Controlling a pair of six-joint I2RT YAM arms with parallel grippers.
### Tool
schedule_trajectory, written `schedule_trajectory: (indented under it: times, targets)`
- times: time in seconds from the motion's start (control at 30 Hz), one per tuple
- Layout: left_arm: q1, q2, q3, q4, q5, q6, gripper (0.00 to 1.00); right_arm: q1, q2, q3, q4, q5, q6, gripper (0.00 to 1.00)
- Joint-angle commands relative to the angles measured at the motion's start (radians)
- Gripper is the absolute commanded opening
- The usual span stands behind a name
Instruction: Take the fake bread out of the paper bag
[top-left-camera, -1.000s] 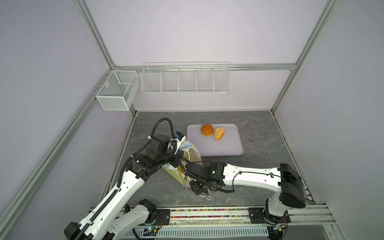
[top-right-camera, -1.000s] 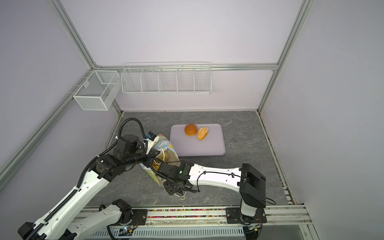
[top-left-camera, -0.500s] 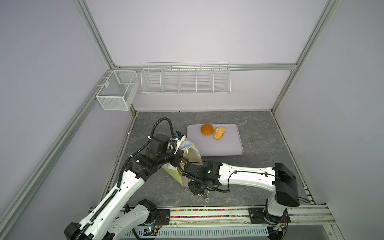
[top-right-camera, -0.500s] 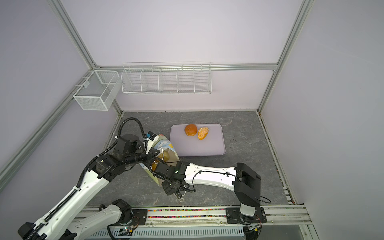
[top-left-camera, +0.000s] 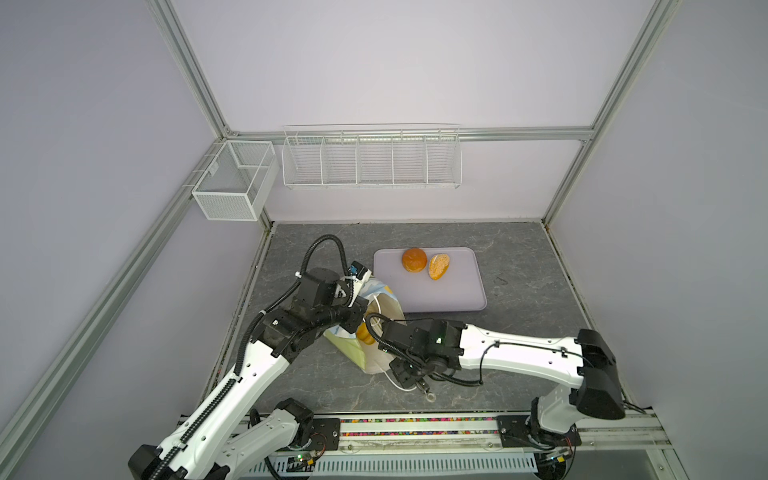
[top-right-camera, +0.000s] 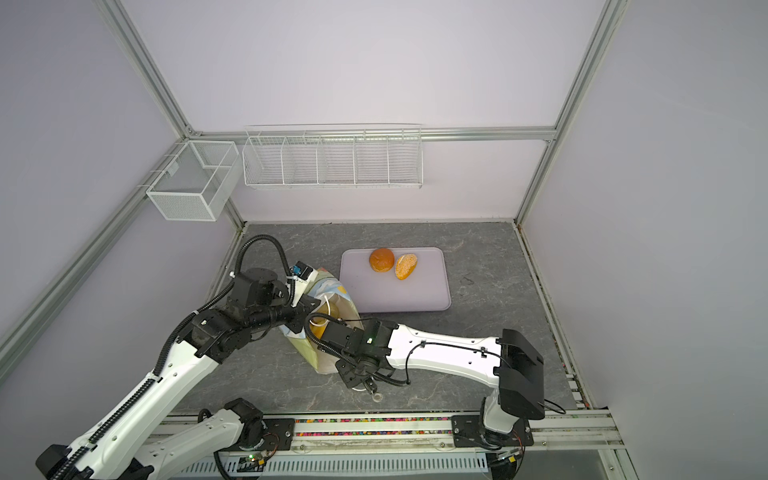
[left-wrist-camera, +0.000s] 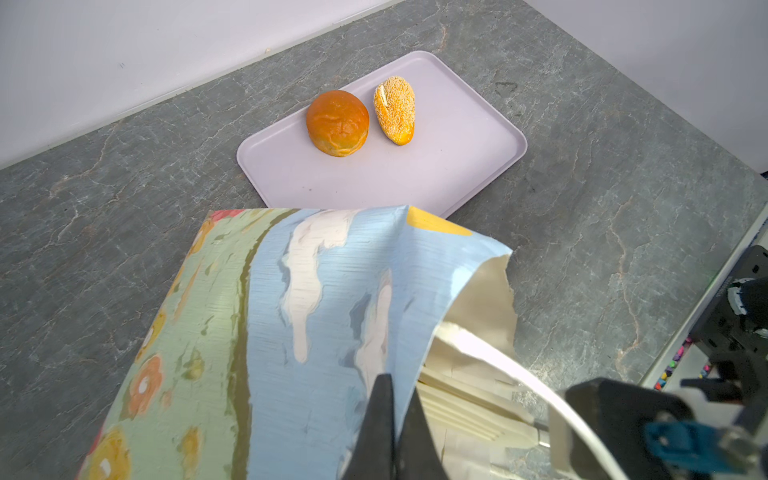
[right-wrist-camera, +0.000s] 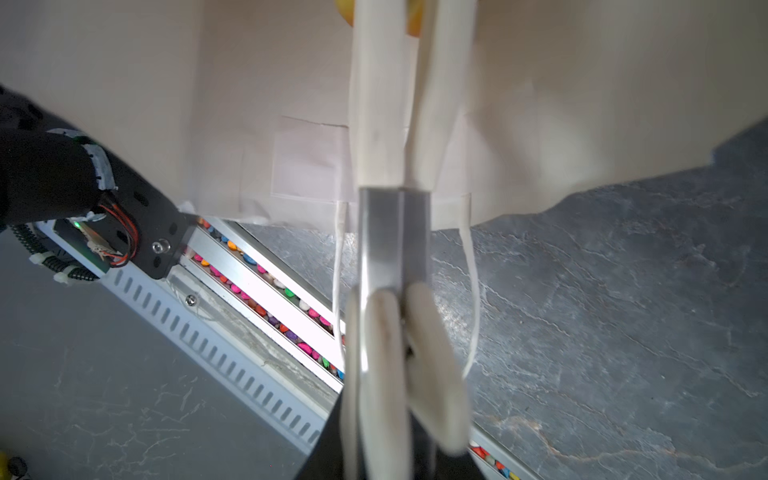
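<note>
Over the last second my right gripper (right-wrist-camera: 413, 41) has closed. Its fingers were partly apart and now stand narrow around metal tongs whose pale tips reach into the bag (left-wrist-camera: 291, 332). Yellow bread (right-wrist-camera: 344, 10) shows right at their tips, but I cannot tell whether they grip it. The right elbow has swung a little, and the wrist has drawn back a little to the right. Nothing else has moved. The left gripper (left-wrist-camera: 400, 388) stays pinched on the bag's rim, and the bun (left-wrist-camera: 337, 122) and the roll (left-wrist-camera: 395, 109) lie where they were on the tray (left-wrist-camera: 457, 174).

The bag leans on the table (left-wrist-camera: 623, 187), just beside the tray's near left corner, with its mouth open toward the right arm. Its face carries blue sky with white clouds above a green meadow with orange flowers. The side is pale green, the lining is white, and the rim beside the left fingers looks torn. A white handle (right-wrist-camera: 473, 291) hangs from the rim. In both top views I see orange bread inside the mouth. The bun is round and glossy brown, the roll is oval and seeded, and they lie just beside each other.
</note>
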Motion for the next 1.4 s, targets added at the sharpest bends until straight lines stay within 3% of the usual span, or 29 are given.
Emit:
schedule_trajectory:
  times: [0.0,0.23,0.97,1.37]
  targets:
    - [-0.004,0.002,-0.009,0.034,0.022,-0.01,0.0,-0.004,-0.016,-0.024,-0.009,0.016,0.011,0.06]
    - [-0.004,-0.003,-0.014,0.031,0.014,-0.015,0.0,-0.004,0.029,0.036,-0.025,0.016,-0.017,0.06]
    - [-0.004,0.17,0.209,-0.034,-0.23,-0.305,0.0,-0.015,-0.248,-0.034,-0.007,0.233,-0.012,0.06]
    - [-0.004,0.192,0.251,-0.035,-0.291,-0.345,0.0,-0.048,-0.391,-0.082,0.041,0.333,-0.012,0.06]
